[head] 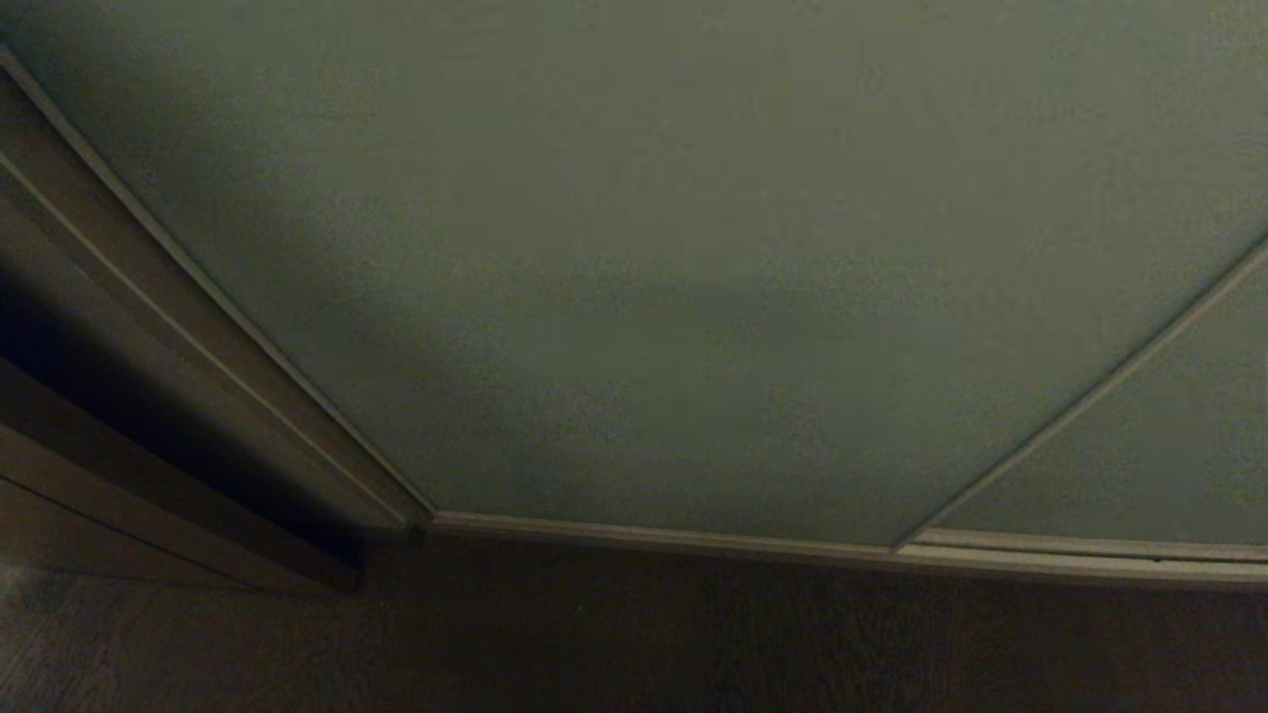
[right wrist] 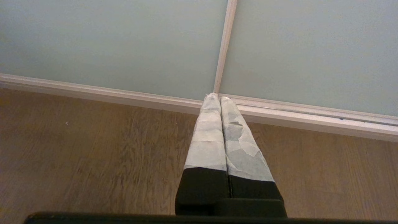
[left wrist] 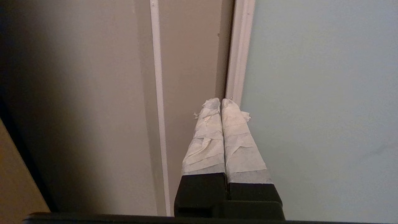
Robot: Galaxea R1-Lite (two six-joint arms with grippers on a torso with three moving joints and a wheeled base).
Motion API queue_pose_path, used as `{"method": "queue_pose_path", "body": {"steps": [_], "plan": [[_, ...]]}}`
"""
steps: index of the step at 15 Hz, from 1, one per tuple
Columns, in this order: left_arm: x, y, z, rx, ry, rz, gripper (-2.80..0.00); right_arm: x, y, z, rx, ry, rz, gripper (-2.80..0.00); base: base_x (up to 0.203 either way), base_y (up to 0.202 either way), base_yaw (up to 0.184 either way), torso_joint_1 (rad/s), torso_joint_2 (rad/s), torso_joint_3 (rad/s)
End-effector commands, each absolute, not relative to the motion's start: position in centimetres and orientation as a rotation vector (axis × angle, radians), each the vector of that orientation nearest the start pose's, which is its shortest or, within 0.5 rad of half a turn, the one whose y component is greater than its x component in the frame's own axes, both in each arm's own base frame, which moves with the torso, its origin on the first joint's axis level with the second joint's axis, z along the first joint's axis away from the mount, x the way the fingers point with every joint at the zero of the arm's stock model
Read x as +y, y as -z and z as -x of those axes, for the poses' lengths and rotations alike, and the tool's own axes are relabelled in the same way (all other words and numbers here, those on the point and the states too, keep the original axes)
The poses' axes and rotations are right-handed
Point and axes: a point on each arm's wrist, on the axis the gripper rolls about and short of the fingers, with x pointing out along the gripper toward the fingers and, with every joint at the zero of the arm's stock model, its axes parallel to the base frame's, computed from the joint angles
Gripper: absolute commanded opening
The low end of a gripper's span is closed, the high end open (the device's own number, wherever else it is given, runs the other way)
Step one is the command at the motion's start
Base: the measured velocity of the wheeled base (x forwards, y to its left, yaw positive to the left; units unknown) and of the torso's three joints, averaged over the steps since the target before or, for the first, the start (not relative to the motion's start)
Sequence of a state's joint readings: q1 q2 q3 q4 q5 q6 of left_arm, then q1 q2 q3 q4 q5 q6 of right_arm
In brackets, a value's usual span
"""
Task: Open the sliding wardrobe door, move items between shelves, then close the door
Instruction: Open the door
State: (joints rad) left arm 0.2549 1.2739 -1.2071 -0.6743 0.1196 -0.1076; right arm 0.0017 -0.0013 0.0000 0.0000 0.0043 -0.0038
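Observation:
The pale grey-green sliding wardrobe door (head: 634,257) fills the head view, closed, with a thin pale frame. In the left wrist view my left gripper (left wrist: 220,100) is shut and empty, its taped fingertips pointing at the door's pale side frame (left wrist: 239,49), with the door panel (left wrist: 320,102) beside it. My right gripper (right wrist: 216,97) is shut and empty, held low over the wooden floor and pointing at the seam (right wrist: 224,43) between two door panels. The items and the shelves are hidden behind the door.
Brown panelling (head: 89,327) with pale trim stands left of the door. A pale bottom track (head: 693,540) runs along the foot of the door. Wood floor (right wrist: 93,149) lies before it. A second door panel (head: 1159,456) overlaps at the right.

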Motion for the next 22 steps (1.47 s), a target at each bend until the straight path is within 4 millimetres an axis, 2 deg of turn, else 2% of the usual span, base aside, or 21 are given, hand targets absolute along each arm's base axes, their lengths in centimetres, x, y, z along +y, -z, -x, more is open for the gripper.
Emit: {"method": "queue_pose_path", "body": {"steps": [1, 11, 22], "plan": [[4.9, -40.9, -17.5, -0.623, -0.333, 0.063, -2.8, 0.0, -7.5, 2.3, -0.003, -0.006, 0.005, -2.8, 0.0, 0.0, 0.0, 0.0, 0.0, 0.0], [5.3, -40.9, -19.0, -0.608, -0.348, 0.065, -2.8, 0.0, -7.5, 2.3, -0.003, -0.007, 0.005, -2.8, 0.0, 0.0, 0.0, 0.0, 0.0, 0.0], [5.0, -40.9, -19.7, -0.593, -0.259, 0.061, -2.8, 0.0, -7.5, 2.3, -0.003, -0.007, 0.005, -2.8, 0.0, 0.0, 0.0, 0.0, 0.0, 0.0]]}}
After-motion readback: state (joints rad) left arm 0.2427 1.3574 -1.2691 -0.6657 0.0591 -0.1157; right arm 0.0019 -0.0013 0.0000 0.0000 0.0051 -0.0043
